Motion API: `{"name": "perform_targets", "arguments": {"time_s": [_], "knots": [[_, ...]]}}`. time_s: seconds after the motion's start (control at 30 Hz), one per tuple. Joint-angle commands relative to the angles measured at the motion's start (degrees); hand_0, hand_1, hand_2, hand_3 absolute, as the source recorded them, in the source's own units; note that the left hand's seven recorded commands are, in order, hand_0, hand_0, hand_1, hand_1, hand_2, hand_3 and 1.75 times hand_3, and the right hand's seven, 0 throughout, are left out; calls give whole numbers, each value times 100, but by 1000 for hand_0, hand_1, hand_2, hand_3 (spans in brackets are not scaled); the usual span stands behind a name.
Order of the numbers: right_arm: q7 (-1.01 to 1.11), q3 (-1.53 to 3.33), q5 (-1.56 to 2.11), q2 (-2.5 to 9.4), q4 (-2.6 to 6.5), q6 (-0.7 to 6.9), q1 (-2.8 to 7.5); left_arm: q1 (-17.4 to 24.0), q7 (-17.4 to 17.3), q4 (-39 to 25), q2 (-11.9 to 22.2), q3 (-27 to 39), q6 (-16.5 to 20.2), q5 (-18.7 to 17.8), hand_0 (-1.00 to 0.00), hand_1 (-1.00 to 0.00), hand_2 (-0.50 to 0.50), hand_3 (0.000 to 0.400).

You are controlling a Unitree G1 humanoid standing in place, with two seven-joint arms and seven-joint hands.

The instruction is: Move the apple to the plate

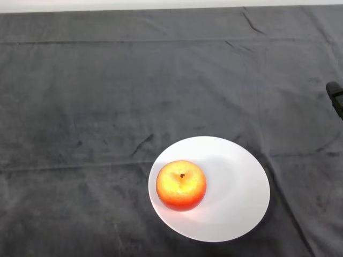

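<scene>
A red and yellow apple stands upright, stem up, on the left part of a round white plate. The plate lies on the dark cloth in the lower middle of the head view, slightly right of centre.
The dark wrinkled cloth covers the whole table. Its far edge runs along the top of the view. A small black object pokes in at the right edge; I cannot tell what it is.
</scene>
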Motion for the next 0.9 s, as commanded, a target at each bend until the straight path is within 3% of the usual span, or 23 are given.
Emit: {"name": "perform_targets", "arguments": {"time_s": [0.03, 0.9], "knots": [[43, -103, 10, -128, 30, 8, -108, -250, -76, 240, 246, 171, -82, -91, 0, 0, 0, 0], [47, -107, 5, -130, 37, 6, -111, -307, -178, 284, 189, 227, -88, -47, 0, 0, 0, 0]]}}
